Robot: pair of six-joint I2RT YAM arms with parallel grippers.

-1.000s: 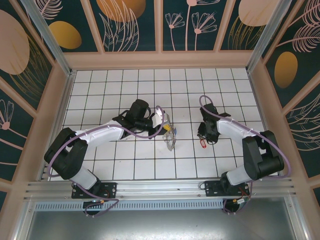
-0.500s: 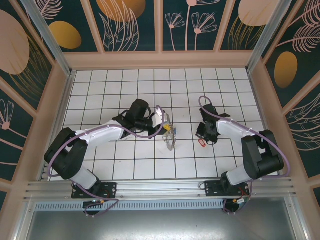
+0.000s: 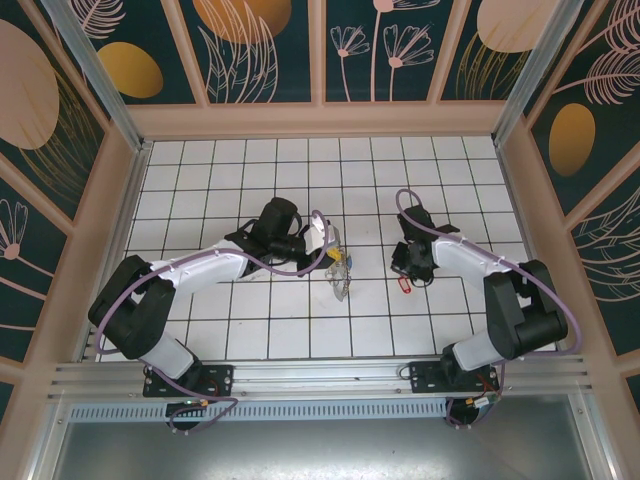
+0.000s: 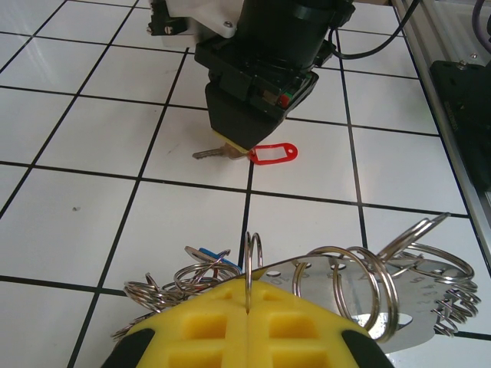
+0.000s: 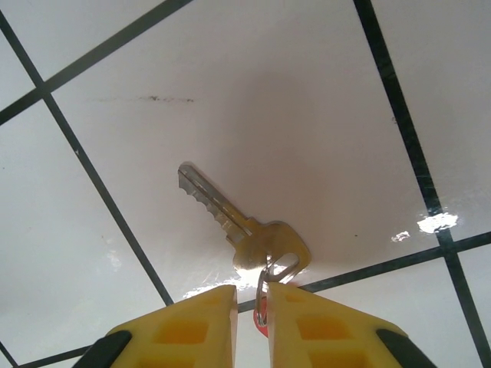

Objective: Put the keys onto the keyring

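On the right, right gripper (image 5: 252, 297) has shifted slightly, jaws barely parted over key (image 5: 230, 222); left gripper (image 4: 247, 295) clamps keyring (image 4: 418, 307).

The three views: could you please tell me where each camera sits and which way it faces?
Top external: above and behind both arms, which show whole, looking down at the tiled table.
Left wrist: low, facing across tiles; left gripper shut on keyring.
Right wrist: facing down; right gripper over the key.
Shared: both wrist views see that red-tagged key.
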